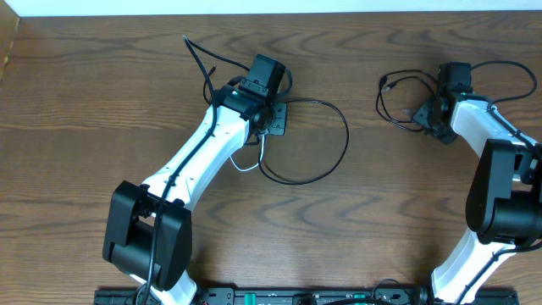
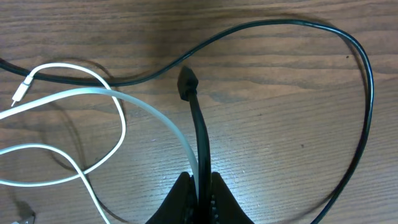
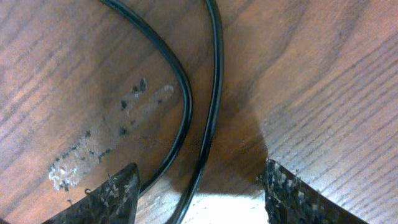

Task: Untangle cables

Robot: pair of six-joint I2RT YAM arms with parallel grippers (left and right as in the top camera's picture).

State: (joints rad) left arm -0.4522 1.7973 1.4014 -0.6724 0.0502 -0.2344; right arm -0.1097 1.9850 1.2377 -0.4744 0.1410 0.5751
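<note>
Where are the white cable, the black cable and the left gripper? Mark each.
white cable [image 2: 143, 106], left wrist view, curved stretch.
black cable [image 2: 186, 84], left wrist view, plug end.
left gripper [image 2: 199, 183], left wrist view, between fingertips.

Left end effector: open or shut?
Shut: the left end effector clamps the black cable and white cable between its fingers.

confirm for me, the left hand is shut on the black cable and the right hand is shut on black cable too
No. The left hand is shut on the black cable, but the right hand is open: the right wrist view shows its fingers wide apart, with two black strands lying loose on the table between them.
</note>
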